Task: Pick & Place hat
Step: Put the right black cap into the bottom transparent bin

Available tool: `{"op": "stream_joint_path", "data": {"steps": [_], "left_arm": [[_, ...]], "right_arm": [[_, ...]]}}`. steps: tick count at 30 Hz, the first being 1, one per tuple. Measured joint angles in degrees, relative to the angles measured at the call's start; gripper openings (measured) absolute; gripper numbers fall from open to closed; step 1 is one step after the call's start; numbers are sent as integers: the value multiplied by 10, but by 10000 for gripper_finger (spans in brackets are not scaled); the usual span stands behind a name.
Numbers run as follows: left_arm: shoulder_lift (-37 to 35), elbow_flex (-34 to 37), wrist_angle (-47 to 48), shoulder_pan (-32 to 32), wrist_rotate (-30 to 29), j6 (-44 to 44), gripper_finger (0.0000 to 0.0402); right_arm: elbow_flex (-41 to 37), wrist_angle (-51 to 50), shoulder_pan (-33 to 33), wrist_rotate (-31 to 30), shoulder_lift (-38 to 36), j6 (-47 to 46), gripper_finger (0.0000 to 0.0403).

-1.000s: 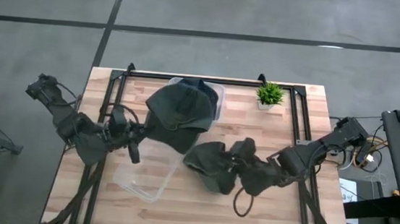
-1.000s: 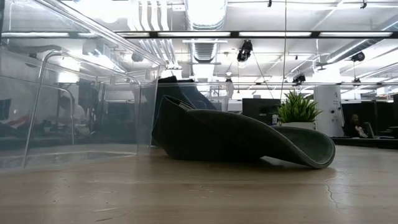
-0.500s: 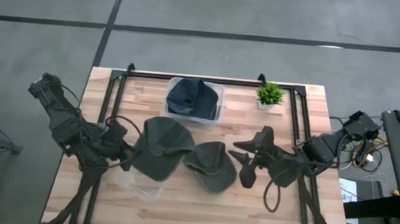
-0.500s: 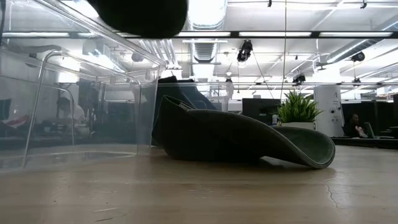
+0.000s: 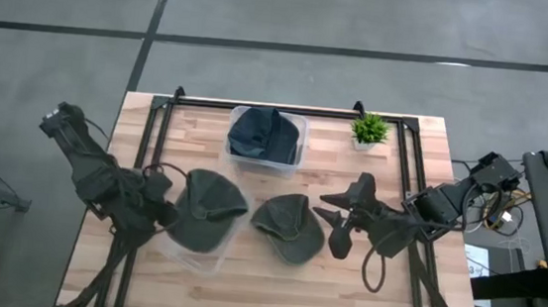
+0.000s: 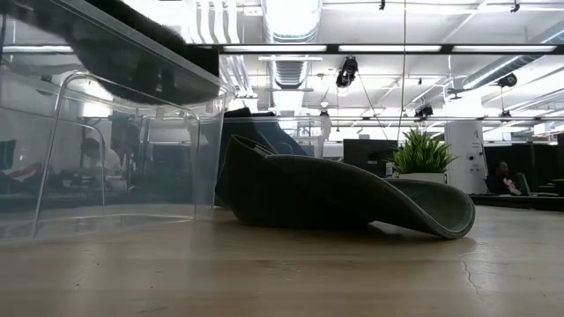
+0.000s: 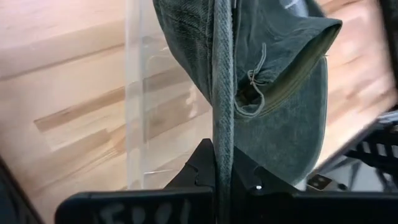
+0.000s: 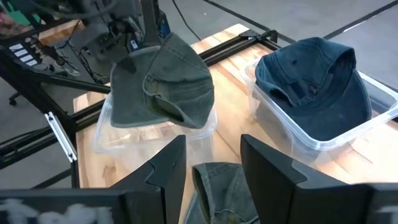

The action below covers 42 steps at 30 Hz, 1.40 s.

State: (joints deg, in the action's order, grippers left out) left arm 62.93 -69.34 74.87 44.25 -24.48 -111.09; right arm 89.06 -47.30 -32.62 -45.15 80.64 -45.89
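At far left, our left gripper (image 5: pixel 157 213) is clamped on the edge of a green hat (image 5: pixel 205 217), holding it over the clear bin (image 5: pixel 178 252). The fabric is soft and light, drooping freely, so a pinch on the stiffer brim seems best. Another green hat (image 5: pixel 289 227) lies on the surface. Our right gripper (image 5: pixel 339 229) waits beside it, fingers spread.

One hat (image 5: pixel 205 219) over the near bin (image 5: pixel 189 255) (another (image 5: pixel 289 227) lies beside).
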Motion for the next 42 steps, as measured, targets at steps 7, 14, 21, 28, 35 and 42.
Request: {"op": "stream_joint_path", "data": {"steps": [7, 14, 21, 28, 35, 42], "left_arm": [[42, 2, 6, -28, 65, -2, 5], [57, -2, -17, -38, 105, 26, 5], [59, 5, -20, -45, 105, 29, 5], [59, 23, -30, -48, 104, 30, 23], [59, 28, -38, -49, 96, 32, 40], [59, 30, -38, -49, 79, 29, 42]], "right_arm": [[1, 5, 0, 0, 0, 0, 147], [0, 10, 0, 0, 0, 0, 150], [0, 12, 0, 1, 0, 0, 150], [-1, 13, 0, 2, 0, 0, 144], [-1, 14, 0, 3, 0, 0, 139], [-2, 14, 0, 4, 0, 0, 146]]}}
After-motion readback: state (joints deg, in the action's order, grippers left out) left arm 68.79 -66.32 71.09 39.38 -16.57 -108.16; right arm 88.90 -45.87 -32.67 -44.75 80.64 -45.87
